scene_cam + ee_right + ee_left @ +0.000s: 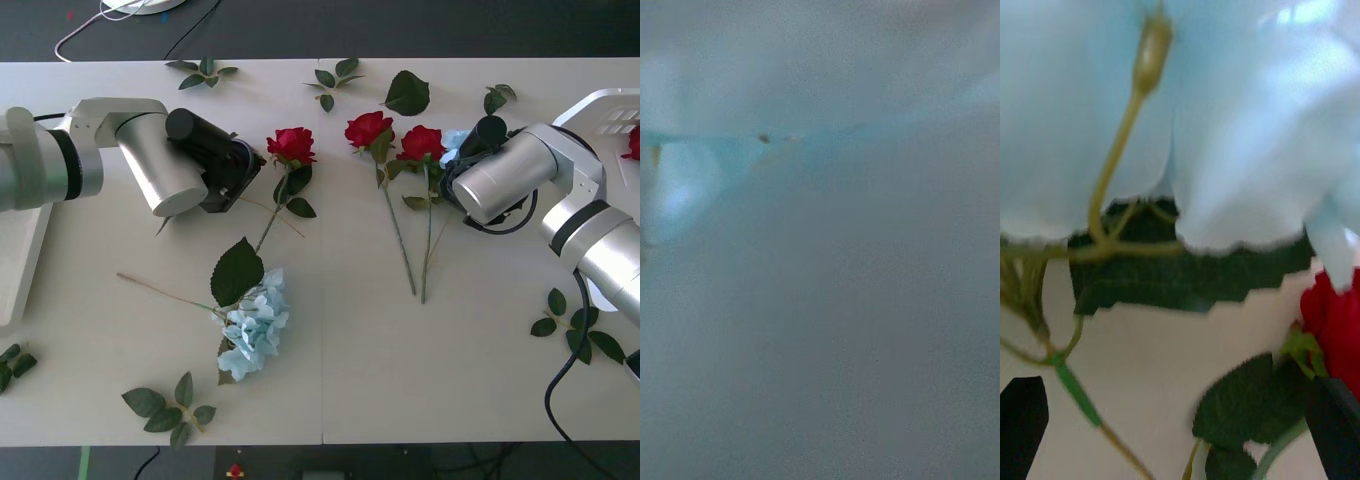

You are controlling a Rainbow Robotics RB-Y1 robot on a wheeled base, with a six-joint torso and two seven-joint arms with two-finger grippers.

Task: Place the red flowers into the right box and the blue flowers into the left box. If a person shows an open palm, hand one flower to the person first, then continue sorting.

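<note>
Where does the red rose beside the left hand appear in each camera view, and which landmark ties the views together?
Front view: the red rose lies upper centre-left on the table, just right of the open left hand.
Left wrist view: its red head sits beside one black finger, near pale blue petals.
Right wrist view: not in it; pale blue blur, close up.
Shared landmark: the rose's dark leaf.

No readable text, labels, brands or numbers anywhere — not on the flowers, boxes, table or arms — nothing legible.
</note>
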